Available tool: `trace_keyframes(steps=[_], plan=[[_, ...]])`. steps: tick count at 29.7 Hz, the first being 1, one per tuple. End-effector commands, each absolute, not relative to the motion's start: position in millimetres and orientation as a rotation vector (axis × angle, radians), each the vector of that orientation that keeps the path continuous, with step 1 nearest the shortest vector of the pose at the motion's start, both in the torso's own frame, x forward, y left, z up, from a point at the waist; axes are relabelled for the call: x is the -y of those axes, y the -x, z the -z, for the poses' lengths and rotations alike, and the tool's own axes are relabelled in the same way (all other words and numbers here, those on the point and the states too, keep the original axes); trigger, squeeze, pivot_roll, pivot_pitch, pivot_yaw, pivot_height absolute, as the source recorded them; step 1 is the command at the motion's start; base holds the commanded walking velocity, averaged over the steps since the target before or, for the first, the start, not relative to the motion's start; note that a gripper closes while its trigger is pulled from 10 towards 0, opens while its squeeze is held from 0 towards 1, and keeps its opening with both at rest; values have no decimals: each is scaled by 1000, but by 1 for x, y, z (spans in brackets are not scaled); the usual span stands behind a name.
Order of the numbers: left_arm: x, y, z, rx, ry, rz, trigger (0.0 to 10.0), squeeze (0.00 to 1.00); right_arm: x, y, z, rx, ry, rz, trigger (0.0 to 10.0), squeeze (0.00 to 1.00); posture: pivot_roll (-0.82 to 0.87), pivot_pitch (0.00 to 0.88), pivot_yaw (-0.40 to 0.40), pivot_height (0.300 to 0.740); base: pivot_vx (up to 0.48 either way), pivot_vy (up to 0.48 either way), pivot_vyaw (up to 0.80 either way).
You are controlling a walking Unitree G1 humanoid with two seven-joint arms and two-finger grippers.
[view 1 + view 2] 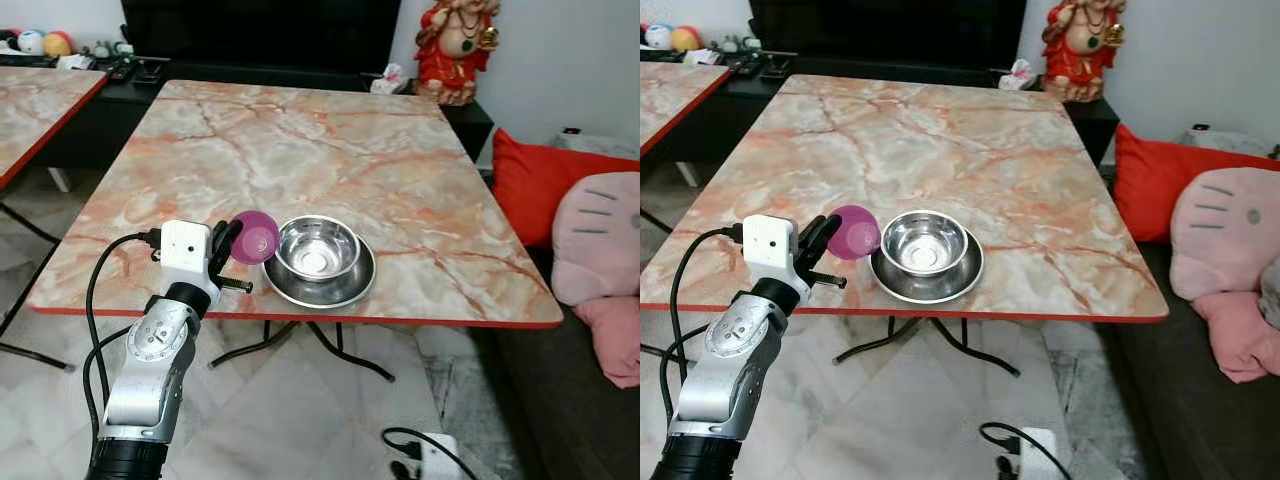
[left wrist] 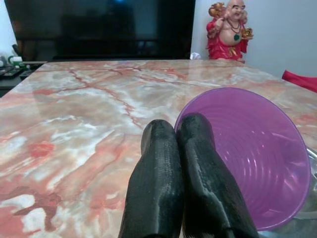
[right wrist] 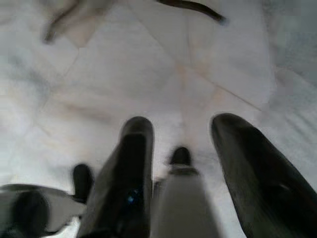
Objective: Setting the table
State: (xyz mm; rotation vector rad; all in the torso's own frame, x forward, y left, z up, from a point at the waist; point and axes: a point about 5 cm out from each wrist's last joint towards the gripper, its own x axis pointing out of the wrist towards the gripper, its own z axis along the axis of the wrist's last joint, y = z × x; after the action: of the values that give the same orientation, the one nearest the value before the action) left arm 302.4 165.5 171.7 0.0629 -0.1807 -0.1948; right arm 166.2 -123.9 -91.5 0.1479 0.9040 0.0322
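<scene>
Purple cup (image 1: pixel 254 237), pinched at its rim by the left end effector (image 1: pixel 228 247), tilts just left of the steel bowl (image 1: pixel 317 247) on a plate (image 1: pixel 340 288) near the marble surface's (image 1: pixel 330 160) near edge; right end effector (image 3: pixel 185 148) hangs spread over the floor (image 3: pixel 148 74).

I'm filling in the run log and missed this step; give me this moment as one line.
step: holding cup | left gripper: shut on purple cup, tilted, beside steel bowl on steel plate | right gripper: open, moving over floor | table: marble-patterned
</scene>
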Motion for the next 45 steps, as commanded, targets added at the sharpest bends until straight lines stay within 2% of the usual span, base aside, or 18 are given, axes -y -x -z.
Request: trace_keyframes(steps=[1,6,11,17,21,22,26,33,42,45], plan=[[-163,-303,-176,196,-57,193,10000,0,123,-164,93,-919,-131,-23,10000,0,160,0,-75,740,0,0,0],[-164,-303,-176,190,-58,183,10000,0,119,-165,92,-917,-128,-26,10000,0,161,0,-75,740,0,0,0],[-166,-304,-177,193,-58,174,10000,0,143,-167,92,-908,-118,0,10000,0,161,0,-75,740,211,0,0],[-166,-305,-178,192,-63,172,10000,0,155,-168,91,-905,-116,12,10000,0,164,0,-76,740,300,0,0],[-166,-305,-178,188,-67,177,10000,0,153,-169,91,-906,-117,9,10000,0,171,0,-72,740,306,0,0],[-166,-306,-179,189,-70,183,10000,0,144,-171,90,-906,-120,-1,10000,0,175,0,-60,740,304,0,0],[-169,-309,-182,192,-79,190,10000,0,132,-176,88,-904,-129,-8,10000,0,183,0,-44,740,310,0,0],[-170,-313,-189,208,-93,197,10000,0,122,-180,87,-904,-140,-14,10000,0,188,0,-35,740,304,0,0],[-166,-314,-194,207,-36,216,10000,0,128,-174,89,-915,-130,-11,10000,0,191,0,-51,740,64,0,0],[-163,-314,-200,195,72,270,10000,0,148,-168,92,-921,-112,-4,10000,0,190,0,-58,740,0,0,0]])
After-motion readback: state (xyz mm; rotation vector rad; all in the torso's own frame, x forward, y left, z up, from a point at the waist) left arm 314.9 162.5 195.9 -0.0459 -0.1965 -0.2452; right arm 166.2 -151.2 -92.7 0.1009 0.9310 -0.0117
